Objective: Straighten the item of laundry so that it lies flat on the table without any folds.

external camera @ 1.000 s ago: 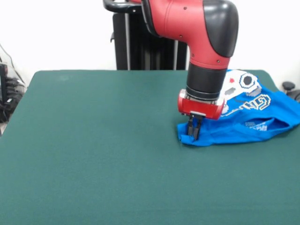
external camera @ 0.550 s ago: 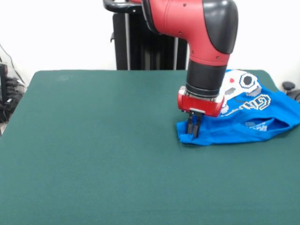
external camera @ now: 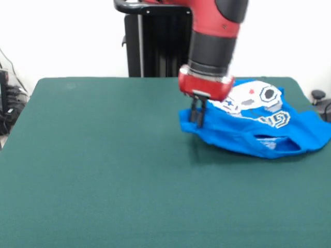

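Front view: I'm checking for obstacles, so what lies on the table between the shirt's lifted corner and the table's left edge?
Nothing: the front view shows only bare green table left of the T-shirt, whose corner the gripper pinches.

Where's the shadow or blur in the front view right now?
Front view: a soft dark shadow lies on the table under the raised edge of the shirt, below the gripper pinching it; the arm looks slightly smeared; the wall behind is bright and featureless.
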Available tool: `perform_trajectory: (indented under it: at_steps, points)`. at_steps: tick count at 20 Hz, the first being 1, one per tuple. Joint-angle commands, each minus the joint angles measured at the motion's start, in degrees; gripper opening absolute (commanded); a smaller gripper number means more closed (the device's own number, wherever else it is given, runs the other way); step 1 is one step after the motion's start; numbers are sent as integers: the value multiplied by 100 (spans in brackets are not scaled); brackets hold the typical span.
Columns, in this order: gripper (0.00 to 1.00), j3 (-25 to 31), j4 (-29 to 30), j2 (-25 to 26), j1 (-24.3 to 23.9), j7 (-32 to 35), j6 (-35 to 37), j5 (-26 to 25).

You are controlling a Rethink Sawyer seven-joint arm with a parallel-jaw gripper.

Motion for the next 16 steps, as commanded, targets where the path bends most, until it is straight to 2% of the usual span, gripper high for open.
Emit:
perform_trajectory:
  at_steps: [1, 8, 16]
  points:
    - [0, -209, 427, -456, -426, 788, 927, -244]
    - [0, 145, 593, -354, -1113, 728, 423, -759]
    - [0, 470, 588, -234, -1634, 715, 111, -1343]
